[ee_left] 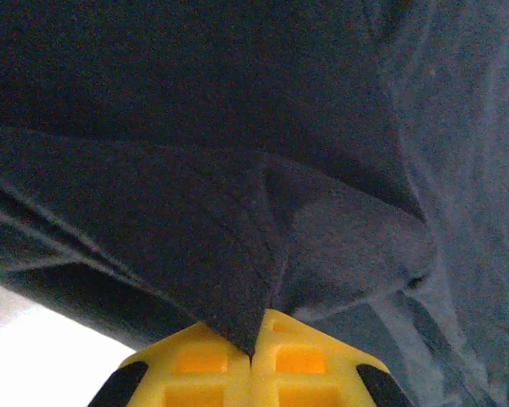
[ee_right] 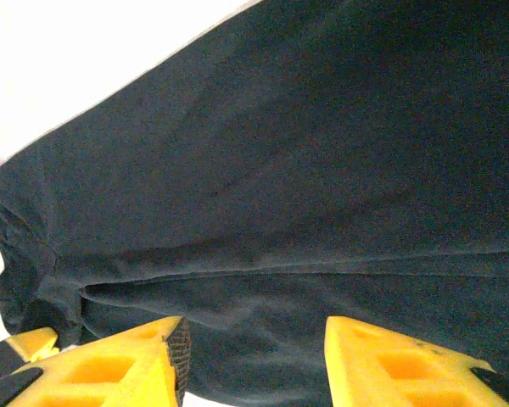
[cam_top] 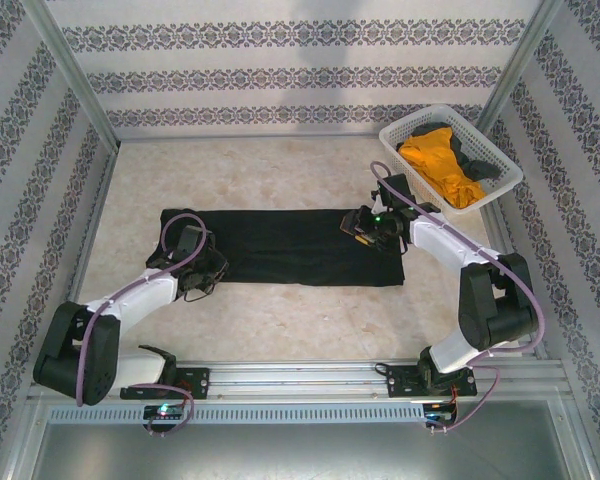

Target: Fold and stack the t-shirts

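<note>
While lying flat across mid-frame on the bench [cam_top: 280, 320], approached at both ends of the black shirt [cam_top: 310, 245], probably so a fold lifts evenly (a guess). Shut tight on a hem corner with left fingers [ee_left: 204, 373]. Partly open with right fingers [ee_right: 127, 365], straddling cloth, nothing pinched. Left waiting in basket [cam_top: 500, 160], upper right: orange shirt [cam_top: 440, 165].
</note>
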Action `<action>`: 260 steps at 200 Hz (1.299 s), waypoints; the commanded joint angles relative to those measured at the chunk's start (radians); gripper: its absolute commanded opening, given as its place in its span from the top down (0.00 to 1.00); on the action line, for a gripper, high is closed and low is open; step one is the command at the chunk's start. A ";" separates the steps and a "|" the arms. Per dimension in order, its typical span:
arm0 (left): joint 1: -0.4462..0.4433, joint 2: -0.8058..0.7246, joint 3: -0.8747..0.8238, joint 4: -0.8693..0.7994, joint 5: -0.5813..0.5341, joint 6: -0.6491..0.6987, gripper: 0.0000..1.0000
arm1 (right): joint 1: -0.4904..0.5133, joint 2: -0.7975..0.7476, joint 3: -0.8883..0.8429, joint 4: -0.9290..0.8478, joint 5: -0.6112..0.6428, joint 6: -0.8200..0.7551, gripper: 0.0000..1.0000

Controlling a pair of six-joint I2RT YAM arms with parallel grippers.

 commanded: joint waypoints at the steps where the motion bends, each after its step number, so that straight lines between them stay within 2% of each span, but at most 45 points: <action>1: -0.024 -0.041 0.037 -0.044 0.018 -0.028 1.00 | -0.013 -0.021 -0.008 -0.006 -0.003 -0.007 0.53; 25: -0.058 -0.066 0.068 -0.099 0.029 -0.071 1.00 | -0.020 -0.020 -0.003 -0.008 -0.001 -0.011 0.53; 68: -0.133 -0.060 0.104 -0.103 0.015 -0.176 1.00 | -0.036 -0.016 -0.006 -0.008 -0.008 -0.011 0.54; 108: -0.165 -0.022 0.136 -0.167 0.001 -0.188 1.00 | -0.047 -0.017 -0.012 -0.014 -0.015 -0.012 0.54; 165: -0.183 -0.011 0.132 -0.158 0.004 -0.194 1.00 | -0.050 -0.021 -0.023 -0.026 -0.013 -0.012 0.54; 187: -0.201 0.008 0.150 -0.212 0.008 -0.185 1.00 | -0.050 -0.022 -0.024 -0.037 -0.004 -0.016 0.55; 230: -0.225 0.012 0.110 -0.206 0.024 -0.162 1.00 | -0.053 -0.020 -0.030 -0.058 0.024 -0.017 0.55; 239: -0.225 0.012 0.113 -0.207 0.024 -0.129 0.92 | -0.054 -0.018 -0.032 -0.060 0.028 -0.018 0.55; 252: -0.220 0.015 0.140 -0.245 0.022 -0.072 0.73 | -0.054 -0.013 -0.031 -0.064 0.032 -0.018 0.55; 260: -0.216 0.013 0.164 -0.274 0.014 -0.032 0.64 | -0.053 -0.012 -0.028 -0.067 0.034 -0.020 0.55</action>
